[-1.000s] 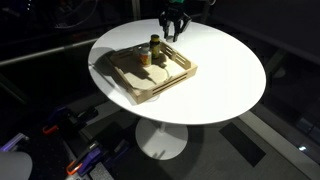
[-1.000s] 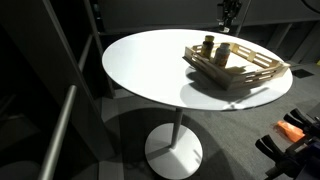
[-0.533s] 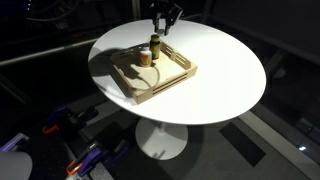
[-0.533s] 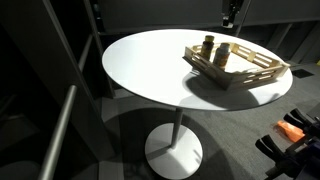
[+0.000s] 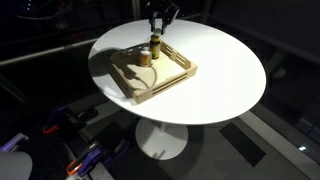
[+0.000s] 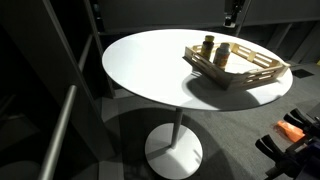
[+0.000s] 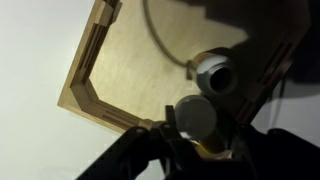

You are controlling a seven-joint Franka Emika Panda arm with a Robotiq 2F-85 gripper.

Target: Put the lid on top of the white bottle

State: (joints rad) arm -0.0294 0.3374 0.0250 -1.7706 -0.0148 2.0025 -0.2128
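Finding: my jaws pinch the lid (image 7: 197, 117), held high above the wooden tray (image 5: 150, 96). White bottle (image 5: 145, 57) stands upright in that tray on the counter (image 5: 225, 70), just beside a taller bottle (image 5: 155, 44).

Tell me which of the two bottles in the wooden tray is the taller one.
The yellow-capped bottle, standing nearer the tool; the white bottle beside it is shorter.

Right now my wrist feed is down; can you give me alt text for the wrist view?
Dark fingers at the bottom edge grip a blurred pale disc, apparently the lid, above a wooden tray on a white table. Just beyond it stands one round bottle top; which bottle is unclear.
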